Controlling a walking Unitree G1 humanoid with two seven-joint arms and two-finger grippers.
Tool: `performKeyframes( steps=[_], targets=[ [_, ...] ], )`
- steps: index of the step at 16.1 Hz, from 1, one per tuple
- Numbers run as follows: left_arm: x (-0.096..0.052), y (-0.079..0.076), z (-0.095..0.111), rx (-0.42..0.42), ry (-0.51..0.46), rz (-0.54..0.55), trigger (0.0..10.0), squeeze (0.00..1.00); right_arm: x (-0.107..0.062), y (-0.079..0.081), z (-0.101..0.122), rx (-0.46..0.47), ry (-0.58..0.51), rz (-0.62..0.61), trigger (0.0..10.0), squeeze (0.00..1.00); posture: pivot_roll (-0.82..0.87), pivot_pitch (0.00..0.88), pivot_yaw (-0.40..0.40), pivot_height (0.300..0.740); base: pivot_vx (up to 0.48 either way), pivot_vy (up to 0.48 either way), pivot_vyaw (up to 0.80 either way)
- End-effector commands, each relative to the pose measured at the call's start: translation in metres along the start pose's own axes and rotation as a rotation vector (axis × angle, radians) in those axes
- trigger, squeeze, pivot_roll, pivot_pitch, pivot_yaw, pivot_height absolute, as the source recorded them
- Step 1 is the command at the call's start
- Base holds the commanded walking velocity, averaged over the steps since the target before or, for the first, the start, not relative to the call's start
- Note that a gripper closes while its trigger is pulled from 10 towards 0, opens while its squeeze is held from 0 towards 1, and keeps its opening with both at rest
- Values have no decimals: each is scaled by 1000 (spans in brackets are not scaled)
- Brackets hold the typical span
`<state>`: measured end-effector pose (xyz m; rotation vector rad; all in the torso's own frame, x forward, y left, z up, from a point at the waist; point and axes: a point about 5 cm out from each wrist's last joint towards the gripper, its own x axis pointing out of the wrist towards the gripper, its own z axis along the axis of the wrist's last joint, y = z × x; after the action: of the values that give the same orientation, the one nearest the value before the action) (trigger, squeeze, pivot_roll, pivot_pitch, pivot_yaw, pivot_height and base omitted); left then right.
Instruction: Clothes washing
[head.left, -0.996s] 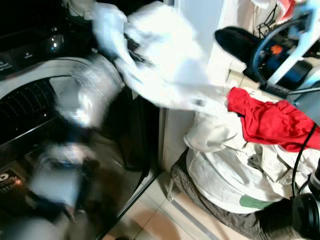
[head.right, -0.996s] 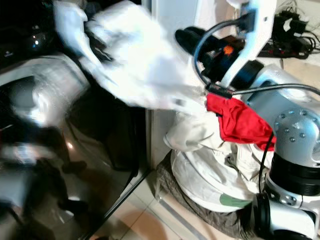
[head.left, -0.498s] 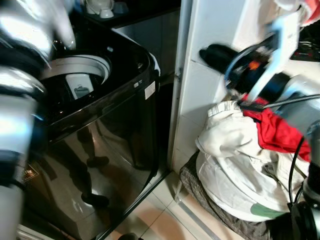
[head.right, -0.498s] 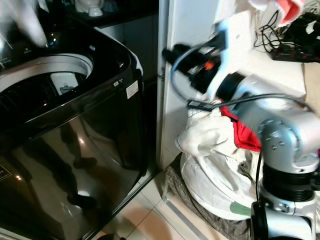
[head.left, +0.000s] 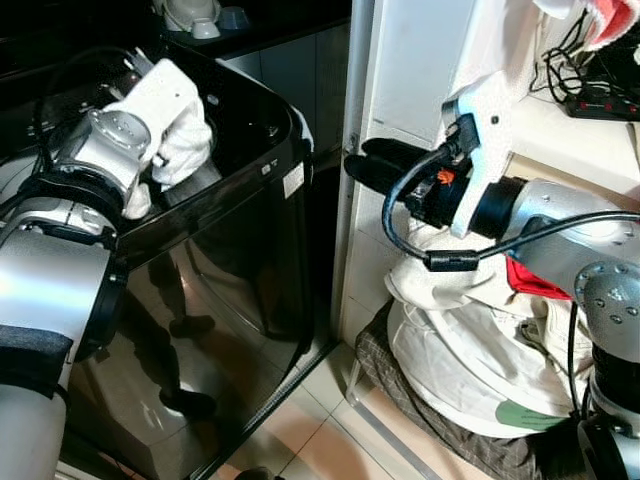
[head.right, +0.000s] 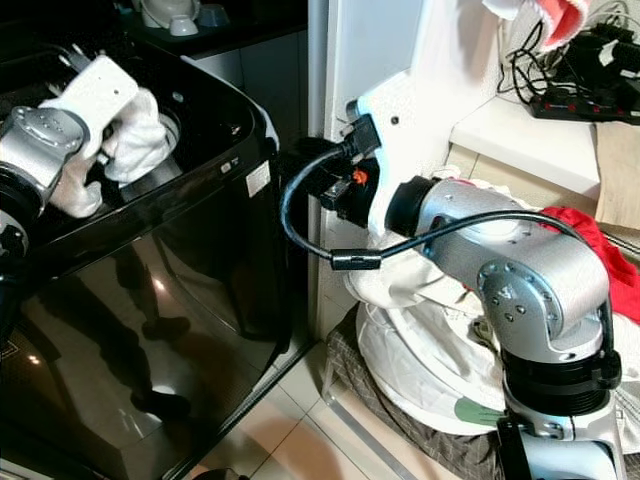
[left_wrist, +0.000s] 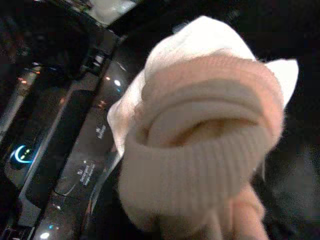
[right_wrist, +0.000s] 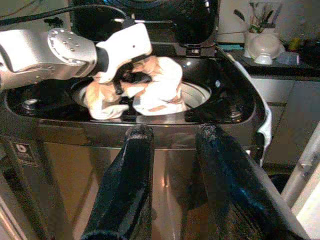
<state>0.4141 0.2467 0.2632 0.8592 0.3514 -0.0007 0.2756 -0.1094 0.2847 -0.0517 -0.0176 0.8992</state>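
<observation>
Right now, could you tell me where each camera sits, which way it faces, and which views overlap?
Head eyes: looking forward and down at the black washing machine and laundry pile; both silver arms show.
Left wrist: looking along the left gripper at the white garment it grips, over the machine's control panel.
Right wrist: beside the pile, facing the machine across the right gripper's parted black fingers; the left arm shows.
Shared: every view shows the white garment above the washer drum.
</observation>
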Motion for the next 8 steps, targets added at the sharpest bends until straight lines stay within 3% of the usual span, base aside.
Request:
performKeyframes(
  steps=[1,5,8],
  targets=[
    [-1,2,-4,10,25,-22,10000,1000,0,2,-3,-3,23,8,10000,0,-77,0,43,740,0,0,0],
    [-1,-1,-5,0,41,-97,10000,1000,4,3,-6,0,44,19,10000,0,-67,0,35,740,0,0,0],
    [-2,1,-5,-9,38,-88,10000,1000,4,1,-8,4,56,6,10000,0,-68,0,36,740,0,0,0]
  ],
)
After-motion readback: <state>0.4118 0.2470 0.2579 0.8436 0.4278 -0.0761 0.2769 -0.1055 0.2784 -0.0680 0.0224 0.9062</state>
